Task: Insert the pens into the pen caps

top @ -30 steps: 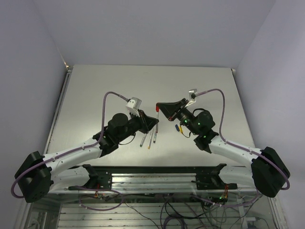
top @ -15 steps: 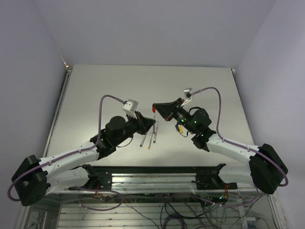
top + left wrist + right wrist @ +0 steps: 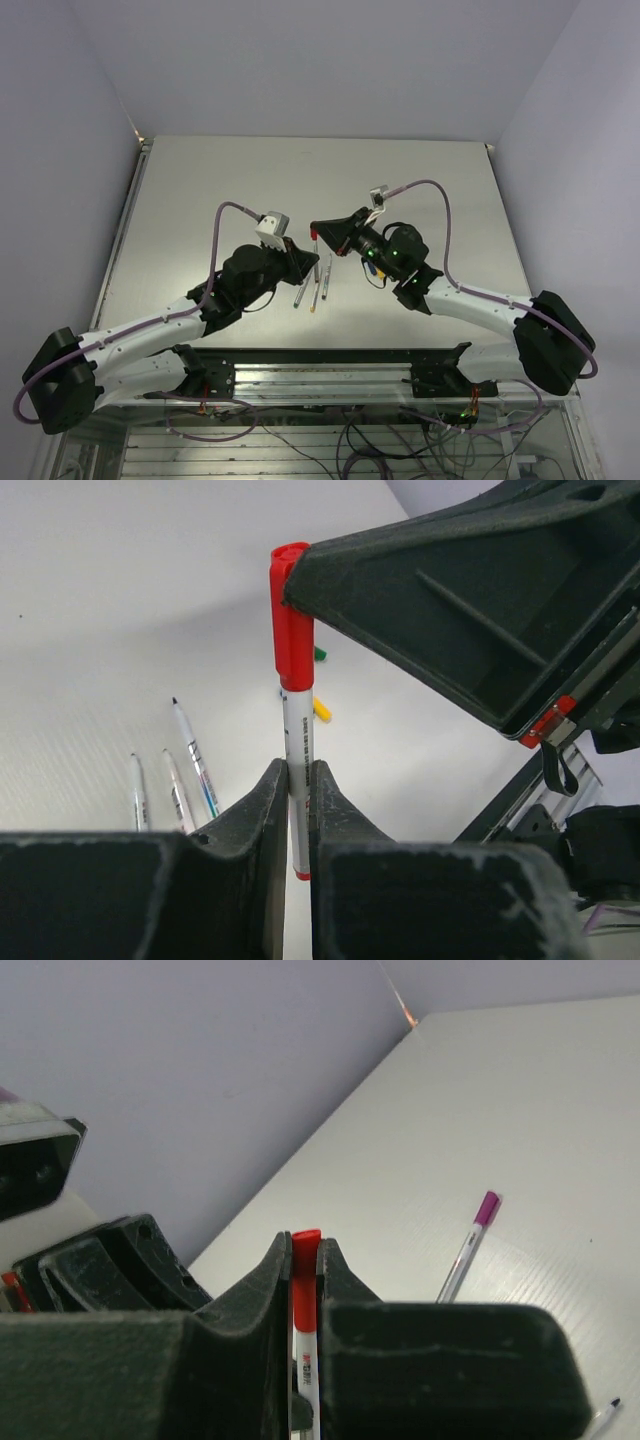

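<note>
A red-tipped pen (image 3: 297, 742) stands upright between my left gripper (image 3: 297, 770) fingers, which are shut on its white barrel. Its top end sits in the red pen cap (image 3: 291, 620), and my right gripper (image 3: 304, 1245) is shut on that cap (image 3: 304, 1275). In the top view the two grippers meet above the table's middle, left (image 3: 312, 258) below right (image 3: 316, 232). Three uncapped pens (image 3: 178, 785) lie on the table to the left. A pen with a magenta cap on it (image 3: 470, 1245) lies further off. Green (image 3: 319, 654) and yellow (image 3: 321, 709) caps lie loose behind the held pen.
The white table (image 3: 200, 200) ends at grey walls on the left, back and right. The loose pens (image 3: 312, 290) lie just in front of the grippers. Small caps (image 3: 375, 268) lie under the right forearm. The arms' metal base rail (image 3: 320, 365) runs along the near edge.
Both grippers have drifted a little to the left together, the right arm reaching further across. Both have stayed shut on the pen and the cap.
</note>
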Robot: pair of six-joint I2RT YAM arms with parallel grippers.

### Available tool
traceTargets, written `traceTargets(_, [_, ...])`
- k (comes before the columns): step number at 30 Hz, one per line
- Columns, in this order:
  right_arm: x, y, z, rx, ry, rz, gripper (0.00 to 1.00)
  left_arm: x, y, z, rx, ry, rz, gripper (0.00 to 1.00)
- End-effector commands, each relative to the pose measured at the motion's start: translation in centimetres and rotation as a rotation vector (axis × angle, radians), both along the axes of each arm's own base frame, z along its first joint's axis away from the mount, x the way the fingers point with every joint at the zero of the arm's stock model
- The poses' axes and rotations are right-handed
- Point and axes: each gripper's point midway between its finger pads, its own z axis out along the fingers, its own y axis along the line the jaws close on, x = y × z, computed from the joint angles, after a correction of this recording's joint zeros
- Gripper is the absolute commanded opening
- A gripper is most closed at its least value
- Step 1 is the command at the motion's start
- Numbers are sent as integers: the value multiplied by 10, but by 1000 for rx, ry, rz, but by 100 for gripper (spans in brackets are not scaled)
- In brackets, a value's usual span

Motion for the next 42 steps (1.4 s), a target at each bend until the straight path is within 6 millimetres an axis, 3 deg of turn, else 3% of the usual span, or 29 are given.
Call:
traceTargets(1, [-41,13,-89,-231,203,148,0,26,24,107,-240,-249,173,7])
traceTargets(8, [-28,13,-72,-220,141,91,1,24,18,92,-203,-213,142,7])
traceTargets(13, [-3,9,-36,-207,45,-17,24,18,10,58,-152,-137,92,7])
traceTargets(19, [18,-2,13,-164,-63,-147,36,14,11,20,-91,-62,81,7])
traceTargets(23, [25,-19,31,-145,-99,-236,50,16,17,0,-42,-24,116,7])
traceTargets(26, [30,-34,32,-133,-68,-305,62,21,25,-13,-3,-2,168,7])
traceTargets(29, [33,-49,26,-119,-29,-342,67,28,30,-25,38,19,214,7])
traceTargets(35, [25,-68,25,-100,-17,-375,66,43,38,-47,98,63,304,7])
traceTargets(42, [23,-83,14,-166,25,-421,53,74,60,-58,114,110,381,7])
